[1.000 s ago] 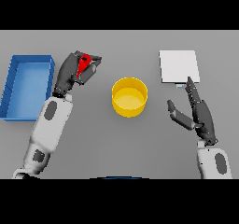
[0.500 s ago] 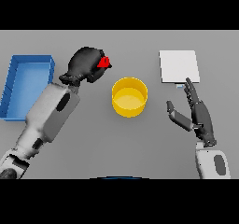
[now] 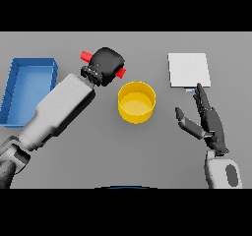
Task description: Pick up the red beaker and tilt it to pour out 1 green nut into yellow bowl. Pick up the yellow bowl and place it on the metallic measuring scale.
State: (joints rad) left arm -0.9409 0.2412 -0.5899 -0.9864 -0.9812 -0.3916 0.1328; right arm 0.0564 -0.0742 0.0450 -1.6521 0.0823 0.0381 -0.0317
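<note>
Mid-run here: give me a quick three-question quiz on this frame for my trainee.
1. True or false: the left hand is shut on the red beaker.
2. Which lies nearest the right hand: (a) blue bin, (b) metallic measuring scale, (c) red beaker?
3. Fill in: the yellow bowl sits on the ____, not the scale.

Key: 1 true; 2 b; 3 table.
</note>
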